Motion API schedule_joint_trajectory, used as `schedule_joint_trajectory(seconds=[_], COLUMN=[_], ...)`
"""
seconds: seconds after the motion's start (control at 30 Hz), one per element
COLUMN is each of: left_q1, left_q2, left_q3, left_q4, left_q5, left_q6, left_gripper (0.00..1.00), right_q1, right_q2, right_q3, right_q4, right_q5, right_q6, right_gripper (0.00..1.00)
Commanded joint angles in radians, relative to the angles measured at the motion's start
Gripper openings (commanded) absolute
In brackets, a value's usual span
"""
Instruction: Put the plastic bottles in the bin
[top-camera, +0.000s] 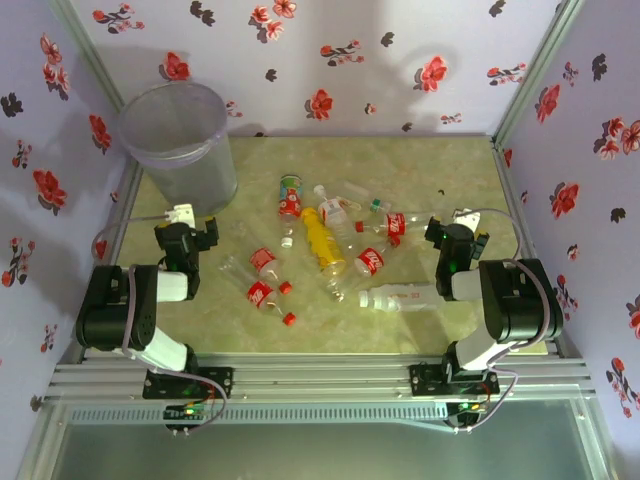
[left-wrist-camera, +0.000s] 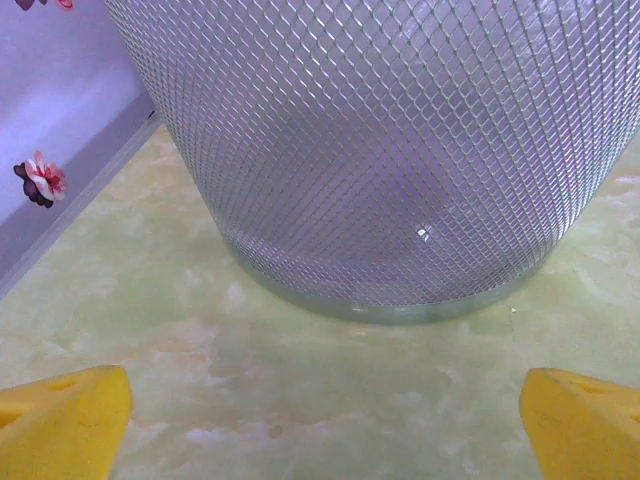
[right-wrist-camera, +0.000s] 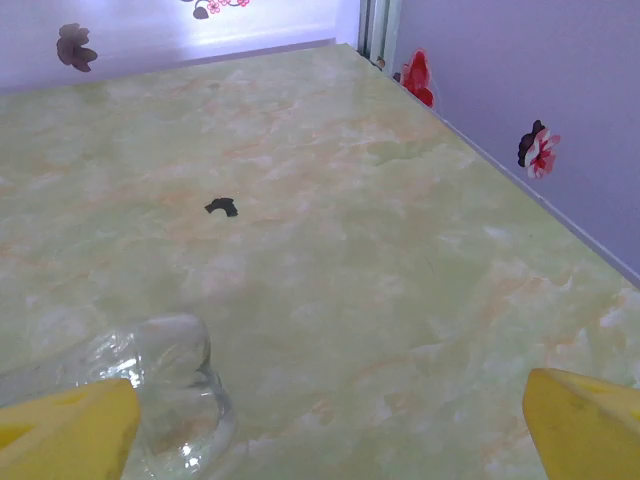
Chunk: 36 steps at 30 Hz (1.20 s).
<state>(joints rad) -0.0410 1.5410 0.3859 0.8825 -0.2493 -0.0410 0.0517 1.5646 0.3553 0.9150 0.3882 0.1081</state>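
Far left corner: bin (top-camera: 192, 178) stands upright close to both walls, apart from every bottle.
Middle of table: bottles (top-camera: 368, 262) lie on their sides in a loose scatter, several touching, spread from left of centre toward the right edge.
Count: one bin; about ten bottles, with one yellow bottle (top-camera: 322, 240), one white bottle and the rest clear, most with red labels. The overlap blurs an exact tally.
Left gripper (top-camera: 192, 224): near the left edge, facing the bin, bare table (top-camera: 450, 160) between them; fingers (left-wrist-camera: 60, 425) wide, nothing held.
Right gripper (top-camera: 460, 226): near the right edge, at the scatter's right end; fingers (right-wrist-camera: 590, 420) wide, nothing held.
Left wrist view: bin's diamond-mesh wall and base ring, close up; the top view shows them only as grey haze.
Right wrist view: clear bottle end (right-wrist-camera: 170, 375) just beside one finger; black scrap (right-wrist-camera: 220, 207) on the table farther off.
Surround: flowered lilac walls (top-camera: 400, 60) on three sides.
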Motion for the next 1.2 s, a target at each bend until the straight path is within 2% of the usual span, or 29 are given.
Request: schedule_joint_trajectory(seconds=[0.0,0.9,0.97,1.07,1.13,1.17], left_q1=[0.007,0.03,0.03,0.03,0.03,0.03], left_q2=[0.006,-0.007,-0.085,-0.218,-0.323,-0.377], left_q3=[-0.002,0.003,0.024,0.055,0.105,0.146], left_q4=[0.033,0.016,-0.079,-0.243,-0.405,-0.503], left_q5=[0.011,0.041,0.017,-0.042,-0.06,-0.071], left_q6=[0.023,0.015,-0.018,-0.039,-0.065,-0.088], left_gripper=[1.0,0.99,1.0,0.99,0.99,0.99], right_q1=[-0.007,-0.012,-0.02,-0.021,-0.006,-0.004], right_q2=[-0.006,-0.011,-0.048,-0.042,-0.089,-0.173], right_q3=[0.008,0.013,0.033,0.022,0.042,0.108], right_q4=[0.015,0.007,-0.08,-0.041,-0.101,-0.306], right_q5=[-0.002,-0.008,-0.034,-0.046,-0.03,-0.016], right_q6=[0.016,0.023,0.033,0.016,-0.005,0.008], right_gripper=[0.99,0.99,0.99,0.99,0.99,0.99])
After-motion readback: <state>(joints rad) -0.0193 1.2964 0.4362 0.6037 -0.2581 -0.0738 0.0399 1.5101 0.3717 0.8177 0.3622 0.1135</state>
